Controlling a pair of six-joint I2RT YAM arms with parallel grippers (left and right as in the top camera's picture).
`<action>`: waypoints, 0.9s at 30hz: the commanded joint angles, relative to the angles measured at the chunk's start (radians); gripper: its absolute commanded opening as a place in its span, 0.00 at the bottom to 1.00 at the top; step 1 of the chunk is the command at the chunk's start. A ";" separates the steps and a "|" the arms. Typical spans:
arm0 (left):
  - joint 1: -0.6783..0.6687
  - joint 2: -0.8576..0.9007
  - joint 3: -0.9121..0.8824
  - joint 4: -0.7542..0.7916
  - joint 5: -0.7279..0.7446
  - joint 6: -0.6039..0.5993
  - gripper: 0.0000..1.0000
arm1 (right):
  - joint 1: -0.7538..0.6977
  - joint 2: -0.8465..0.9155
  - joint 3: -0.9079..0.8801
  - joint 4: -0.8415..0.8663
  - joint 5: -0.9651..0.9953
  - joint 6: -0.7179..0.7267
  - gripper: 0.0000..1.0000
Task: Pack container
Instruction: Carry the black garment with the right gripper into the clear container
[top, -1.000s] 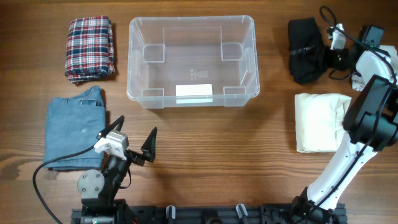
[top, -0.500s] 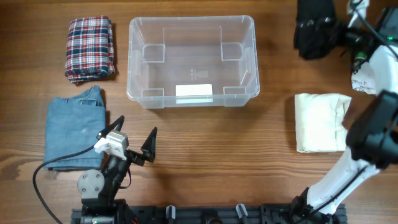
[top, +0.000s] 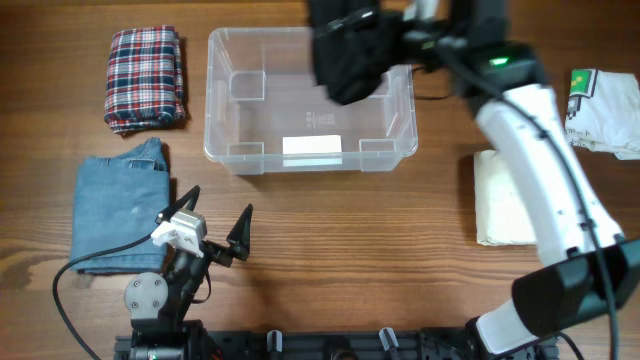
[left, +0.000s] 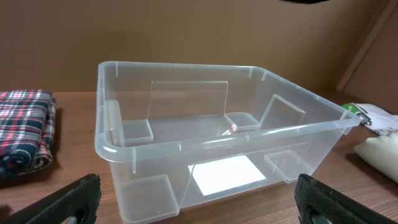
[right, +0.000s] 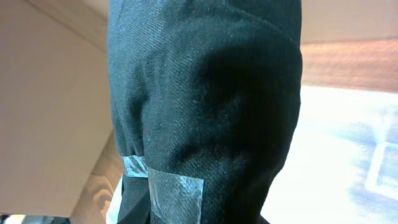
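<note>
- The container (top: 212, 100) stands at the centre-rear of the table, mouth up and empty.
- Its long axis runs left to right, with the white label (top: 312, 147) on the side nearest the robot.
- Judged handling: light, stiff thin plastic with smooth, slippery walls. Grip it at the rolled rim, not mid-wall.
- Right gripper (top: 402, 42): the fingers are hidden by cloth. It is judged clamped on the black garment (top: 350, 60), which hangs over the container's rear right corner.
- Left gripper (top: 218, 208): jaws apart, holding nothing, near the denim garment (top: 115, 210).
</note>
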 joint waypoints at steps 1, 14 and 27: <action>0.008 -0.008 -0.006 0.002 -0.002 0.012 1.00 | 0.134 0.075 -0.001 0.027 0.233 0.154 0.20; 0.008 -0.008 -0.006 0.002 -0.002 0.013 1.00 | 0.296 0.370 -0.001 0.251 0.285 0.321 0.21; 0.008 -0.008 -0.006 0.002 -0.002 0.013 1.00 | 0.296 0.504 -0.001 0.327 0.327 0.343 0.33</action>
